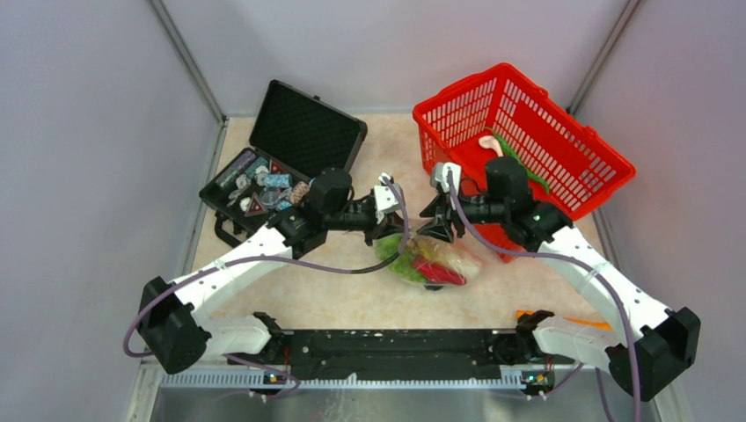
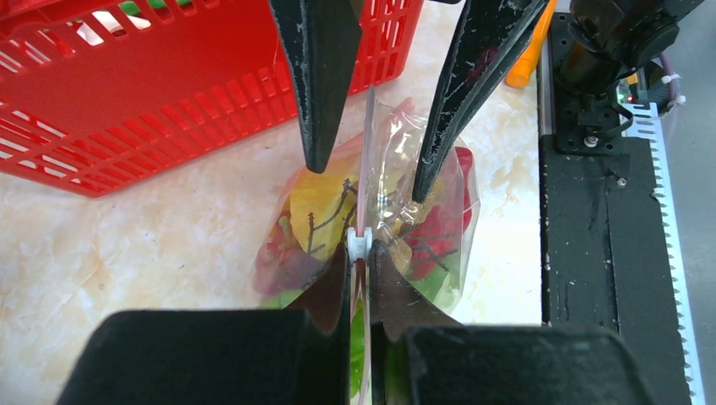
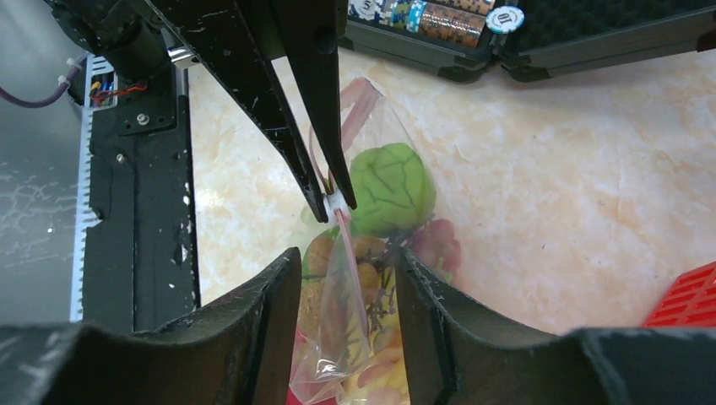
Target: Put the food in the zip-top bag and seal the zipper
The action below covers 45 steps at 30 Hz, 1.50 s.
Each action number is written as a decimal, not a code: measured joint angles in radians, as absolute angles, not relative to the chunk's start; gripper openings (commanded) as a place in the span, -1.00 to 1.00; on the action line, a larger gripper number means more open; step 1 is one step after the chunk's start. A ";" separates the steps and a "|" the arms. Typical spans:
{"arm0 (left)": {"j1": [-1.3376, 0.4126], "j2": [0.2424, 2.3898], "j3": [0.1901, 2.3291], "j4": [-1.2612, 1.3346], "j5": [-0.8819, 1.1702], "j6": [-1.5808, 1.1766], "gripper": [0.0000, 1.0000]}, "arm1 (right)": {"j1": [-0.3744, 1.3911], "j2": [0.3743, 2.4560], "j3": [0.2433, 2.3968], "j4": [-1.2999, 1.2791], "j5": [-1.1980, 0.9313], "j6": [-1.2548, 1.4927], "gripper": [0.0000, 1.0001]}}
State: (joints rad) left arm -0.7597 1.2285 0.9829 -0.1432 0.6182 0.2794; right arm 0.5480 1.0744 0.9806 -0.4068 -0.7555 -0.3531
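The zip-top bag (image 1: 435, 261) lies mid-table, holding the food: a yellow leafy bunch (image 2: 319, 202), a red piece (image 2: 439, 224), a green leafy vegetable (image 3: 388, 187), brown bits (image 3: 325, 253) and red-purple grapes (image 3: 435, 245). Its pink zipper (image 2: 367, 152) stands up on edge, with a white slider (image 2: 358, 244) on it. My left gripper (image 2: 359, 253) is shut on the slider; it also shows in the top view (image 1: 393, 221). My right gripper (image 3: 346, 270) is open, its fingers either side of the zipper (image 3: 350, 245) and the bag's corner, facing the left gripper (image 1: 433, 227).
A red basket (image 1: 563, 141) stands at the back right, just behind the bag, with a green and pink item (image 1: 501, 145) in it. An open black case (image 1: 290, 158) of chips is at the back left. A black rail (image 1: 396, 343) runs along the near edge, an orange object (image 1: 581, 321) beside it.
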 measured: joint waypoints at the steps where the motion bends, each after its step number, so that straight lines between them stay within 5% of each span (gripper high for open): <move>1: -0.760 1.229 0.983 -0.143 0.622 0.278 -1.00 | 0.548 1.074 0.981 -0.402 -0.759 -0.351 -0.10; 31: -0.760 1.225 1.011 -0.096 0.712 0.180 -1.00 | 0.561 0.965 1.223 -0.746 -0.622 -0.478 0.08; 45: -0.762 1.225 1.019 -0.085 0.726 0.155 -1.00 | 0.591 1.147 1.308 -0.848 -0.640 -0.562 -0.03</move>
